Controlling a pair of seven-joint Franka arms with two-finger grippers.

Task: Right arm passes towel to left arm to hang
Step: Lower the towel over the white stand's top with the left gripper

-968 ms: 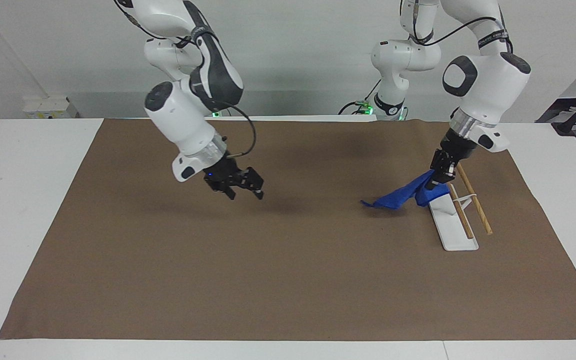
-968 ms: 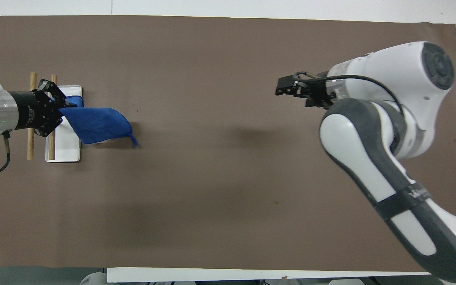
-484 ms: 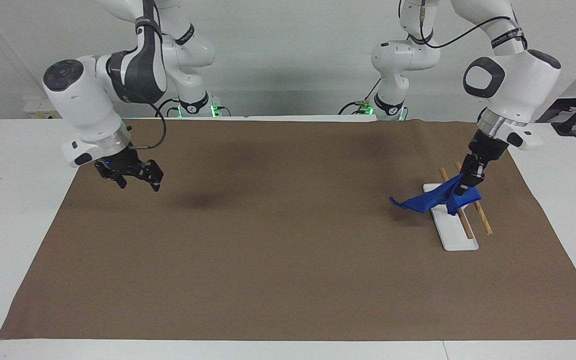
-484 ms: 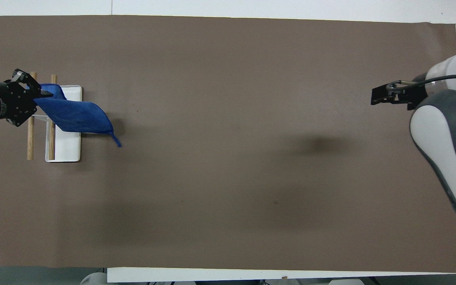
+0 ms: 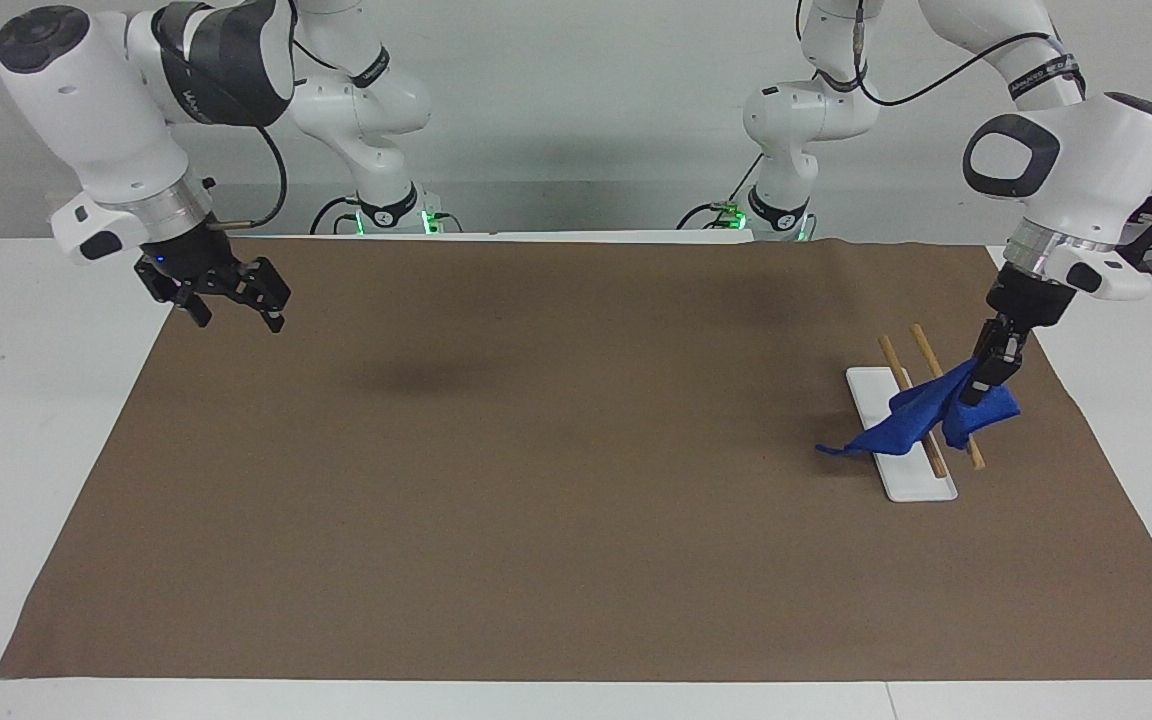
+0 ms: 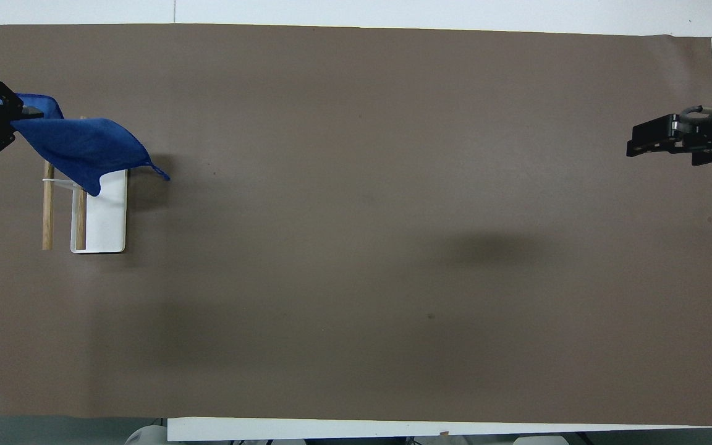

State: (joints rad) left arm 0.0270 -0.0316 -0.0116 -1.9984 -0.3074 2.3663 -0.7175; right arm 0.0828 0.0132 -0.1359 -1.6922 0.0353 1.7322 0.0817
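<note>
- The left gripper (image 5: 983, 385) stays clamped on one end of the blue towel (image 5: 911, 422) and has carried it on across the wooden rails of the rack (image 5: 926, 365), toward the left arm's end of the table.
- The towel now drapes over both rails and the white base (image 5: 911, 485); its free corner, earlier out over the brown mat (image 5: 556, 480), hangs just beside the base.
- The right gripper (image 5: 236, 308), fingers spread wide and holding nothing, has drawn back to the mat's edge at the right arm's end, well apart from the towel.
</note>
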